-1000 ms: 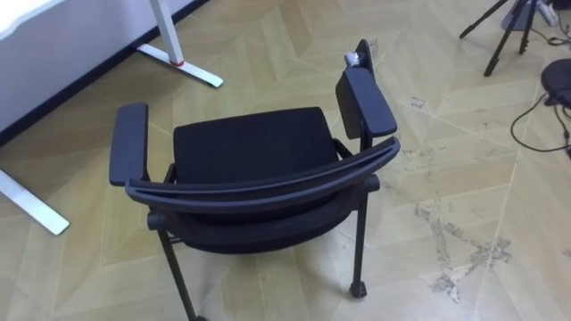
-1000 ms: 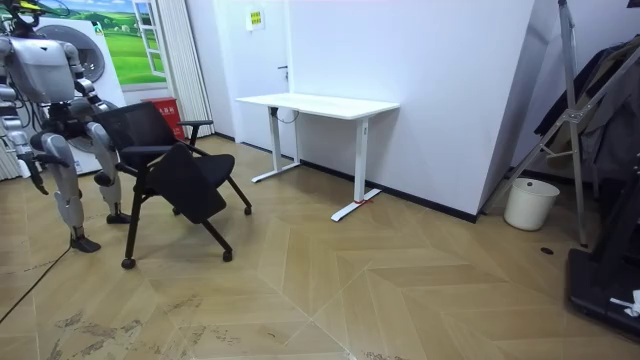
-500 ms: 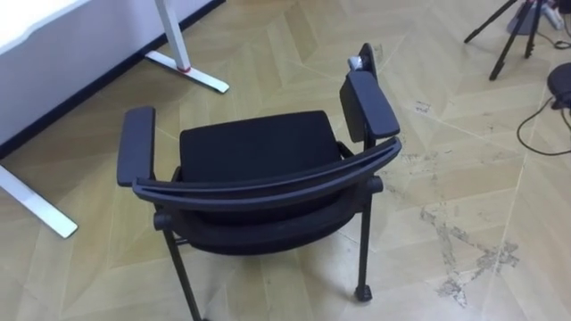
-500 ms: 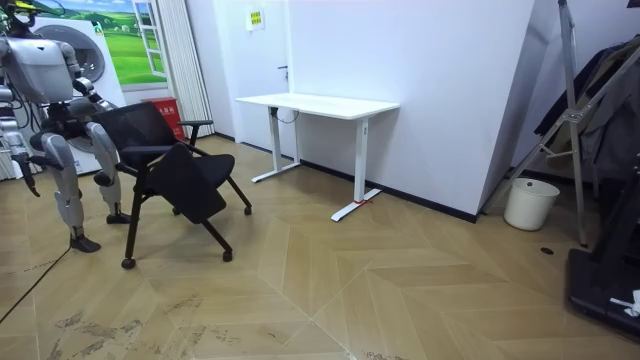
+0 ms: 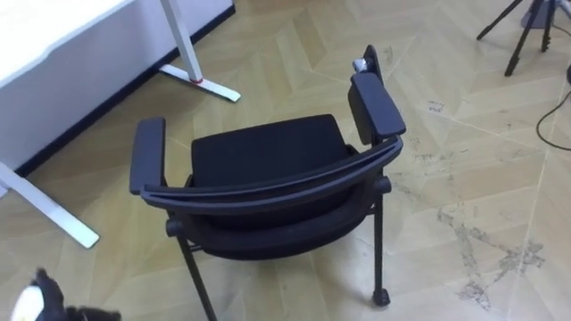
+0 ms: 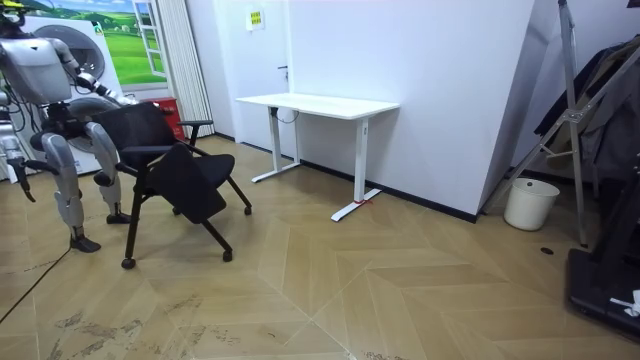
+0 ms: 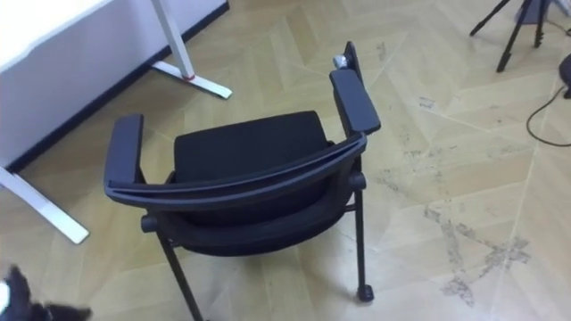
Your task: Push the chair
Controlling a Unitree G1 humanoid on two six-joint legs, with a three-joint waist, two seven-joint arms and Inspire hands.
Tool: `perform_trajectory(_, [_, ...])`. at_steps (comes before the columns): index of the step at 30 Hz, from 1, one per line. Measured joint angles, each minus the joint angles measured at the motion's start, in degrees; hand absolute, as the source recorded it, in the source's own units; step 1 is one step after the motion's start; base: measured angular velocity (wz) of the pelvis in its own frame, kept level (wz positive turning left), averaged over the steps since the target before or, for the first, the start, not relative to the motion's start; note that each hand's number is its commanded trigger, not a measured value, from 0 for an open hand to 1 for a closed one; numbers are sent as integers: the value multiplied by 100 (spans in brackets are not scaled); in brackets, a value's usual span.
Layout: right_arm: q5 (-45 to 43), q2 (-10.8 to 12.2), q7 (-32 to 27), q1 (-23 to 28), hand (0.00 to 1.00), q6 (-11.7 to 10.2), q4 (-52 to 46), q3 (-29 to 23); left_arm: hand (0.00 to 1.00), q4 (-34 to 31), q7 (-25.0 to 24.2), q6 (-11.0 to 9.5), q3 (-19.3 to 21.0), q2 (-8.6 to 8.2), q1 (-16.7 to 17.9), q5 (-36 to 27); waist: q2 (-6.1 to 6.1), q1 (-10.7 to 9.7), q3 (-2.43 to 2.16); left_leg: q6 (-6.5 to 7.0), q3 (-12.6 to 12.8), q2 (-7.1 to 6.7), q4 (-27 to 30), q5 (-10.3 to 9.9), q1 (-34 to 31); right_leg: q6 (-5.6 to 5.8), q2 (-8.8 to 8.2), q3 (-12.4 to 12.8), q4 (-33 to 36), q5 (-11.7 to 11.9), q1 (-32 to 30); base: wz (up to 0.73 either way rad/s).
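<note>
A black chair (image 5: 263, 156) with two padded armrests stands on the wood floor, its curved backrest (image 5: 277, 183) turned toward me and its seat facing away. In the right eye view the chair (image 7: 245, 152) sits mid-picture. My left hand (image 5: 40, 303) shows low in the bottom left corner, well short of the chair and touching nothing; it also shows in the right eye view (image 7: 13, 292). In the room view I stand just behind the chair (image 6: 175, 165), at the room view's left.
A white desk (image 6: 320, 103) stands against the wall, and its white foot (image 5: 201, 85) lies ahead on my left. Tripod legs (image 5: 517, 36) stand at the far right. A scuffed floor patch (image 5: 473, 241) lies right of the chair. A white bin (image 6: 530, 203) stands farther off.
The eye view has shifted, so the chair sits a little further right and lower. My left hand has come into the bottom left corner. The chair has not moved in the room view.
</note>
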Motion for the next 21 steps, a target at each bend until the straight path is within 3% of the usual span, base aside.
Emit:
perform_trajectory(6, [51,46,-5,-2,0,36,22,-75,0,-911,202,63,52,50,-68,1082,23,22,15,0,2,0,-7,1,9,-7,0,-6,-3,-6,3,0])
perform_trajectory(9, [45,45,98,-23,0,67,42,-19,0,-1212,218,82,52,106,-220,1656,-74,24,27,0,6,0,-10,0,6,-7,1,14,-5,-6,10,0])
perform_trajectory(12, [10,52,109,-49,0,88,9,-20,0,-1714,228,250,37,115,-241,2245,-133,-18,5,0,-10,-5,-10,0,-63,-7,0,-2,-18,-5,-2,4])
perform_trajectory(17, [26,50,86,-54,0,133,45,-18,0,-2335,317,454,-70,115,-247,2617,-129,-118,6,0,-9,-3,-7,0,-65,-8,0,-11,-14,-4,-12,1])
perform_trajectory(21, [12,45,82,-85,0,129,109,-13,0,-2551,306,470,-293,121,-289,2672,-105,-160,28,0,-9,0,-11,0,-46,-10,0,-11,-14,-2,6,0])
